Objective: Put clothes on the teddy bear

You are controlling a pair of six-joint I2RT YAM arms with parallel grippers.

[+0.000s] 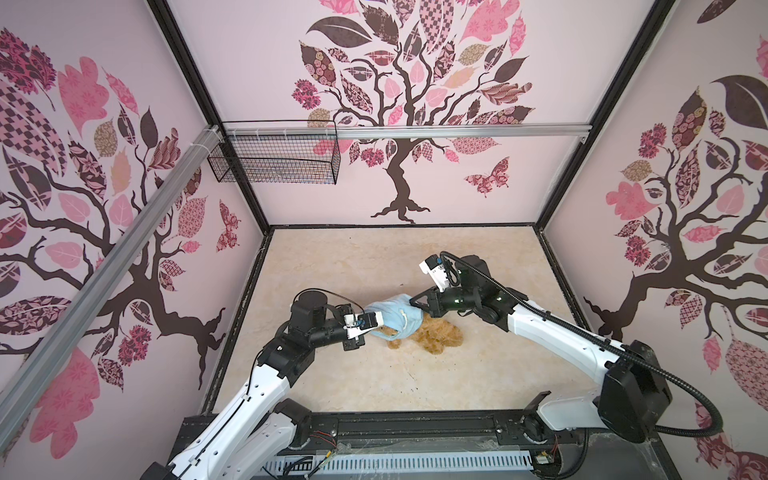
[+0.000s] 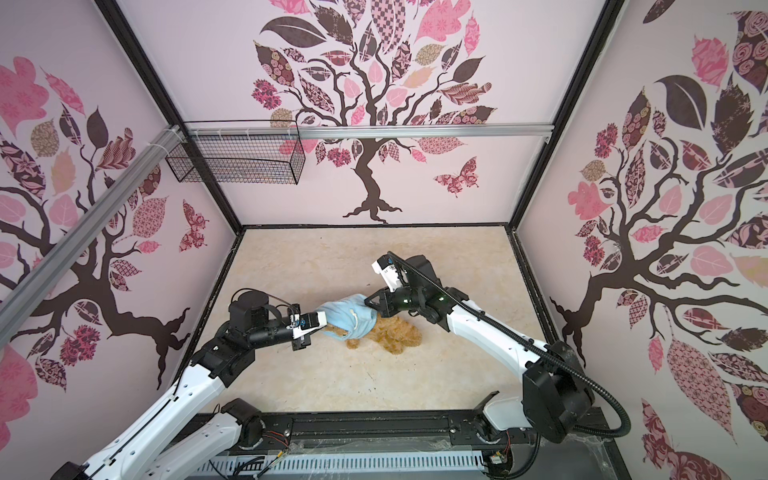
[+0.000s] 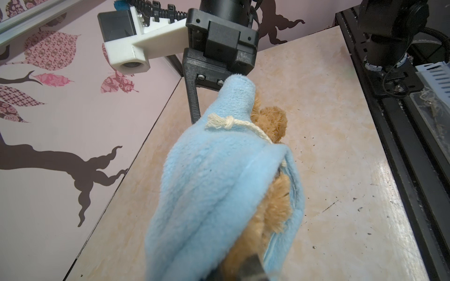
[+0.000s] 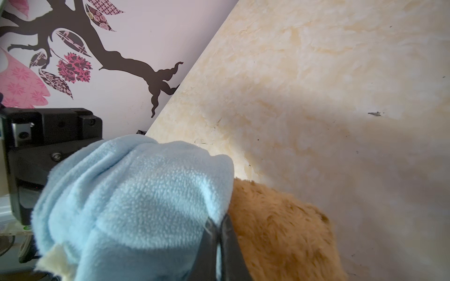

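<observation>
1. The right gripper is pinched tight on the blue shirt; the left gripper is clamped on its opposite end.
2. The teddy bear lies on the table between them, long axis across, its head seemingly inside the shirt, nearer the left gripper.
3. Only the right wrist view shows that pinch touching fur.

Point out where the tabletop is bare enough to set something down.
Bare: the far strip of the cream marbled tabletop between the golden-brown shaggy plush teddy bear and the back wall; also the near patch between bear and black front rail. Crowded: mid-table, where the left gripper and right gripper clamp the light-blue fleece garment over the bear.
</observation>
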